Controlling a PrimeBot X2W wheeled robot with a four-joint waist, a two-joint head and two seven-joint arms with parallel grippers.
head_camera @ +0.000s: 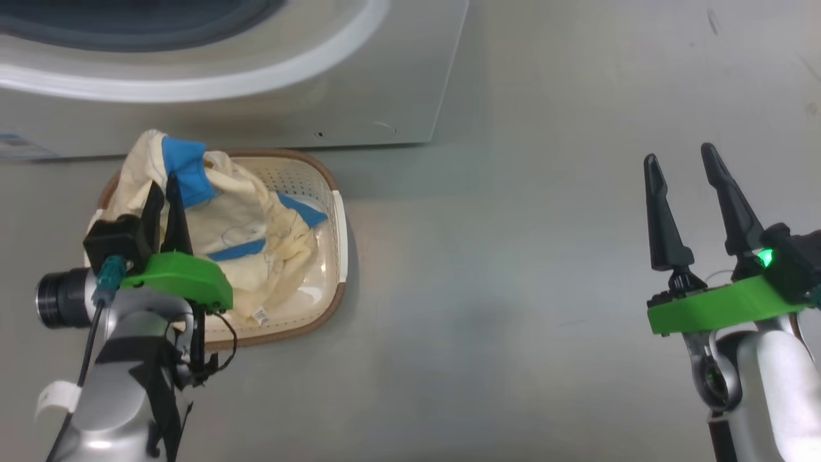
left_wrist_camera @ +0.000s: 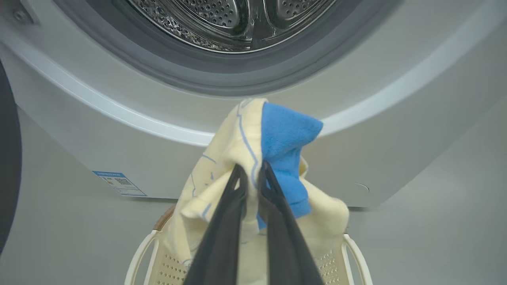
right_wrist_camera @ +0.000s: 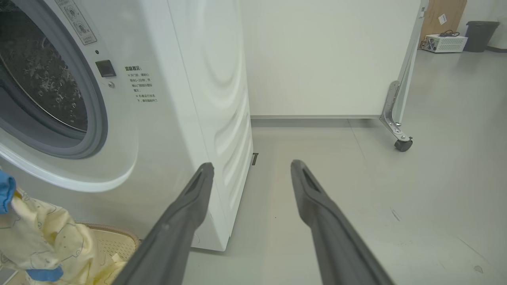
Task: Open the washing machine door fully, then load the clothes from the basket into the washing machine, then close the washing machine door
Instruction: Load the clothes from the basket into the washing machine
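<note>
Garment pinched over the laundry basket
Left gripper (head_camera: 164, 185) has its fingers nearly together on a fold of the pale yellow clothes (head_camera: 244, 218), beside a blue trim patch, the cloth raised above the cream basket (head_camera: 338, 256) and trailing into it; the basket sits on the grey floor (head_camera: 500, 289) just before the white washing machine (head_camera: 359, 83), its steel drum (left_wrist_camera: 233, 19) uncovered; well apart at the right, the right gripper (head_camera: 680, 155) hangs spread wide, holding nothing

Washing machine (right_wrist_camera: 174, 130): Chinese notice (right_wrist_camera: 141, 84) right of its opening, too small to read. Blue label (left_wrist_camera: 119, 183) low on its front, QR code.
</note>
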